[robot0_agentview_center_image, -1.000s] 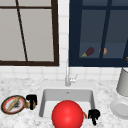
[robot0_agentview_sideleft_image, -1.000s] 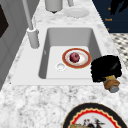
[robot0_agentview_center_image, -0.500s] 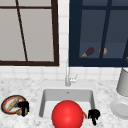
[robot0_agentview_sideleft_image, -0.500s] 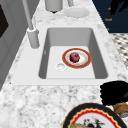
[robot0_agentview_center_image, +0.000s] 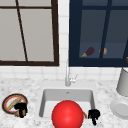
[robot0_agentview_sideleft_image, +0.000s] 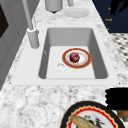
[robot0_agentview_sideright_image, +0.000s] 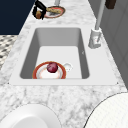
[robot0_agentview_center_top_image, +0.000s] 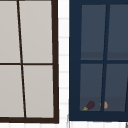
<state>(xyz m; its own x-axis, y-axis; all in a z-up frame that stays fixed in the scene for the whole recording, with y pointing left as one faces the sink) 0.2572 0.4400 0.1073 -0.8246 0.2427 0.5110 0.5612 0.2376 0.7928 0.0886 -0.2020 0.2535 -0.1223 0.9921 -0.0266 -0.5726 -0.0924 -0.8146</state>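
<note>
- The speckled marble counter (robot0_agentview_center_image: 30, 87) is carrying a pale rectangular sink (robot0_agentview_sideleft_image: 72, 37), smooth-walled, with a curved faucet (robot0_agentview_center_image: 67, 77) behind it.
- A glossy red ball (robot0_agentview_center_image: 67, 115) is covering the basin's front in the front view, hiding the orange-rimmed plate (robot0_agentview_sideleft_image: 86, 58) and the dark red fruit (robot0_agentview_sideleft_image: 74, 57) lying on it.
- A dark-rimmed round plate (robot0_agentview_center_image: 7, 100) is sitting left of the sink, holding a tan bread roll (robot0_agentview_center_image: 13, 103).
- The left hand (robot0_agentview_center_image: 20, 108) is hovering at that plate's near edge, fingers curled downward; whether it is gripping anything I cannot tell.
- The right hand (robot0_agentview_center_image: 94, 115) is hanging at the sink's right front corner, fingers curled, holding nothing.
</note>
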